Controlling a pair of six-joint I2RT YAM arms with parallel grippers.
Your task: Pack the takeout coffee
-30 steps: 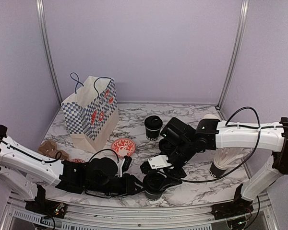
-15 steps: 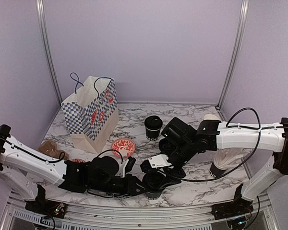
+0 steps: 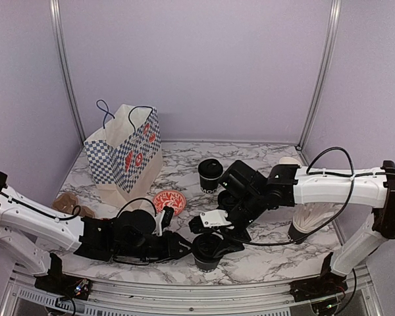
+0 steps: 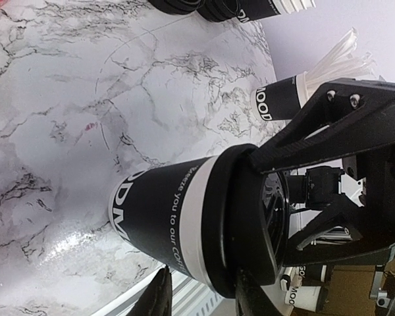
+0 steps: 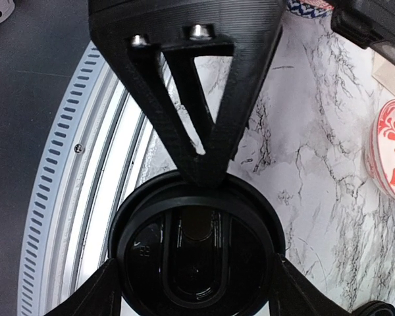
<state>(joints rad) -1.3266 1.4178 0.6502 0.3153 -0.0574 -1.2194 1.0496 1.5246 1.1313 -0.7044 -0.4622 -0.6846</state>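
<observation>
At near edge of the marble surface (image 3: 263, 158), just beside the metal rail (image 5: 72, 164), stands one takeout coffee cup (image 4: 164, 217) w/ its black lid (image 5: 194, 253) on top. The right gripper (image 3: 209, 243) comes from above. Its jaws stand wide and pinch the lid by the rim. The left gripper (image 3: 182, 249) is up near the lid at the cup's left side, jaws partly spread, nothing between them. If they touch the cup wall, I cannot tell.

Top view gives there only a dark knot of both arms. Left wrist view shows what it hides: the cup's side, a white band under the lid, and one of the right fingers (image 4: 329, 125) resting on the lid's rim. Right wrist view looks straight down on the lid.

Top view best shows the second coffee cup (image 3: 209, 174), lidded, further back, and the paper bag (image 3: 125, 155) w/ blue checks, upright at back left. The red patterned bowl (image 3: 169, 201) sits between bag and arms. The straw cup (image 4: 280, 99) w/ white straws (image 4: 342, 59) stands on the right side.

Room: at front very little, the rail is close. Bare marble lies toward the back right corner.

Writing: the straw cup reads "MOOD". The gripped cup has a small line, "you to our COFF", partly seen. The bag's red marks I cannot read.
</observation>
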